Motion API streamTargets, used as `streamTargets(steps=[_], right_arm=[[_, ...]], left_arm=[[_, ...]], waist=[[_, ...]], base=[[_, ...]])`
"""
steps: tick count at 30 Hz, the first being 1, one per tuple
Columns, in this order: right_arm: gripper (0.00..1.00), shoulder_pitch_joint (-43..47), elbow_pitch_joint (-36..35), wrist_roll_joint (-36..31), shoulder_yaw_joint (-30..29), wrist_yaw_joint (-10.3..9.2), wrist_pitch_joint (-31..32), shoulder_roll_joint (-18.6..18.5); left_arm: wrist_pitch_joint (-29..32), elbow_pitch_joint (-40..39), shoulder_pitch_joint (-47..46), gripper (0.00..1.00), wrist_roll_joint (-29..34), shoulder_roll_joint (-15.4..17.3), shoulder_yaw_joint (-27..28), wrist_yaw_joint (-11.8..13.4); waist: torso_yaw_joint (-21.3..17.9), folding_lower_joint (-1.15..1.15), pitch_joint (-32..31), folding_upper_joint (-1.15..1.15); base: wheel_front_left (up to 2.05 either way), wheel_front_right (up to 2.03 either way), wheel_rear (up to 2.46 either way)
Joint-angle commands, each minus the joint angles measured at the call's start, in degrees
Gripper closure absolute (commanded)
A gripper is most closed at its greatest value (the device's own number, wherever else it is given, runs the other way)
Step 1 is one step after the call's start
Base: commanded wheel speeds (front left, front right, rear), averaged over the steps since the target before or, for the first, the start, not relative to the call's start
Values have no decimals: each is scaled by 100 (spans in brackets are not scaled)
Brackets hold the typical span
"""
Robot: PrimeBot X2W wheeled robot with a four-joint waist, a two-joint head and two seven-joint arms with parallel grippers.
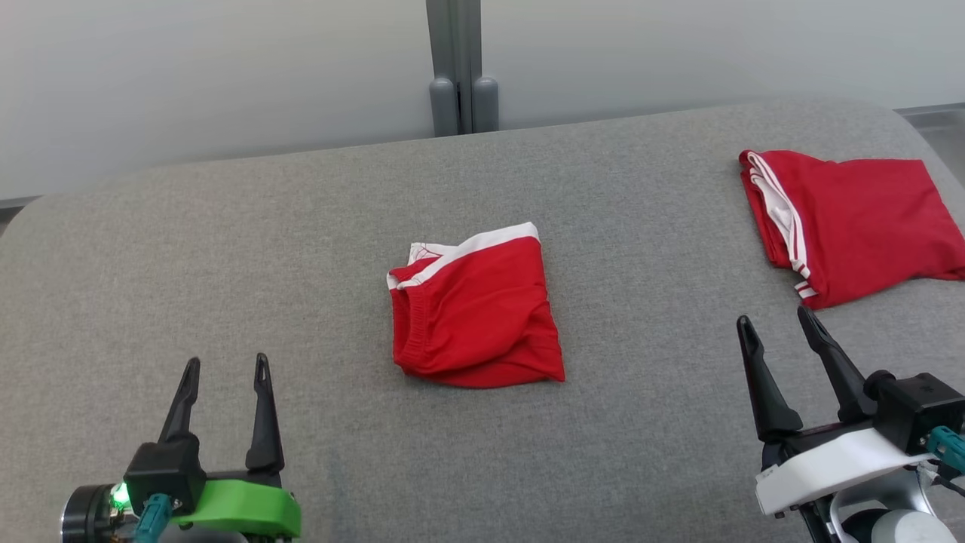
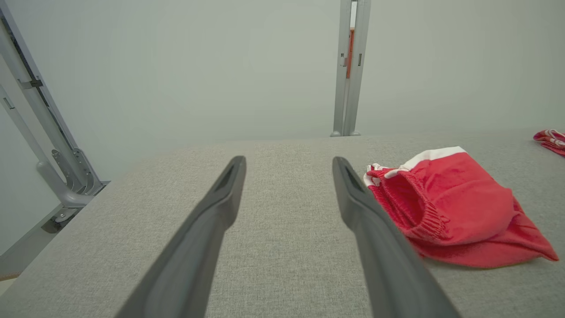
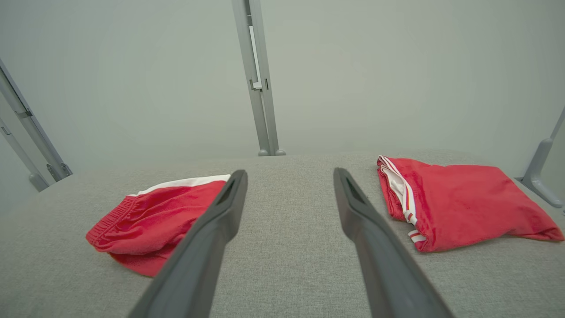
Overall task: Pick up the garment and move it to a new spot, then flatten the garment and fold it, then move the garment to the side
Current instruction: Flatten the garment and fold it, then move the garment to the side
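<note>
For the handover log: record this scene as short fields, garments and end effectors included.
surface: grey fabric table
centre garment: red, white trim, folded, mid-table
side garment: red, white stripes, folded, far right
left end effector: open, empty, near left
right end effector: open, empty, near the side garment, not touching

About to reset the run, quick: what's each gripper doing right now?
Left gripper: open, holding nothing.
Right gripper: open, holding nothing.
</note>
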Motion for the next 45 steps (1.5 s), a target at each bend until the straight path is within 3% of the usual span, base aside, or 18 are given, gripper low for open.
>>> streamTargets(steps=[1,11,20,27,29,30,38,45], right_arm=[[0,-56,-14,12,-3,-1,43,-47],[0,-1123,498,118,418,-1,216,-410],[0,-2421,2153,417,1304,-1,43,-416],[0,-2961,3331,738,1609,-1,3,-278],[61,-3010,3590,851,1717,-1,69,-272],[99,-3003,3683,905,1803,-1,79,-290],[100,-3004,3518,1058,2140,-6,-352,-512],[100,-2853,3135,1130,2164,-5,-536,-758]], left_arm=[[-30,-44,-185,0,71,22,-11,12],[-115,-143,-1200,0,260,-184,-71,-244],[-151,16,-1756,0,451,-580,-39,-502],[-153,79,-1761,0,620,-795,123,-667],[-153,89,-1741,0,675,-833,167,-705],[-153,89,-1729,0,709,-846,194,-725],[-150,0,-1601,0,904,-820,365,-830],[-149,-244,-1493,0,1040,-632,418,-874]], waist=[[85,0,151,0],[704,0,1430,0],[1168,0,2056,0],[1243,0,2108,0],[1235,0,2090,0],[1216,0,2074,0],[736,0,1986,0],[-211,0,1999,0]], base=[[0,0,0],[0,0,0],[0,0,0],[0,0,0],[0,0,0],[0,0,0],[0,0,0],[0,0,0]])
